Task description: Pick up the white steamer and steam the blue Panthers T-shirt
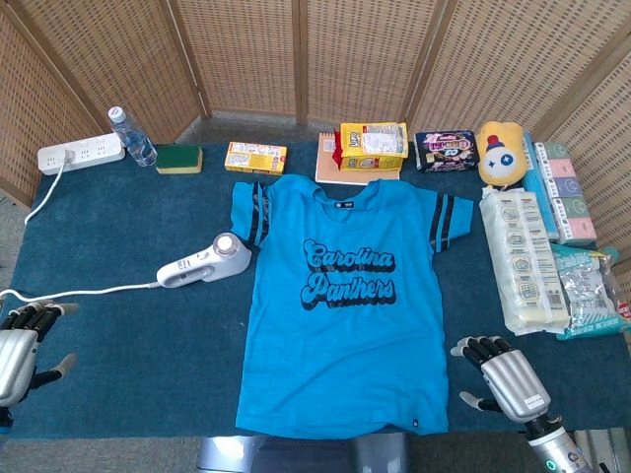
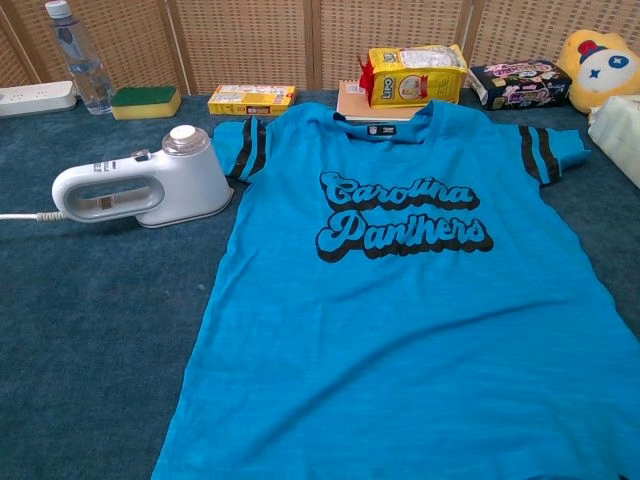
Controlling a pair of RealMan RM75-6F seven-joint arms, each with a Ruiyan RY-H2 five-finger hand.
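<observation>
The white steamer (image 1: pixel 204 261) (image 2: pixel 145 185) stands upright on the dark blue cloth, just left of the shirt's sleeve, its cord (image 1: pixel 79 292) trailing left. The blue Panthers T-shirt (image 1: pixel 347 296) (image 2: pixel 400 300) is spread flat in the middle, lettering up. My left hand (image 1: pixel 18 351) hovers at the near left edge, empty with fingers apart, far from the steamer. My right hand (image 1: pixel 505 378) sits at the near right, empty and spread, just off the shirt's lower right corner. Neither hand shows in the chest view.
A power strip (image 1: pixel 81 154), water bottle (image 1: pixel 131 136), green sponge (image 1: pixel 178 158), yellow box (image 1: pixel 255 157), yellow snack bag (image 1: pixel 373 146), dark packet (image 1: pixel 447 151) and plush toy (image 1: pixel 504 152) line the back. Tissue packs and wrapped goods (image 1: pixel 523 256) crowd the right edge.
</observation>
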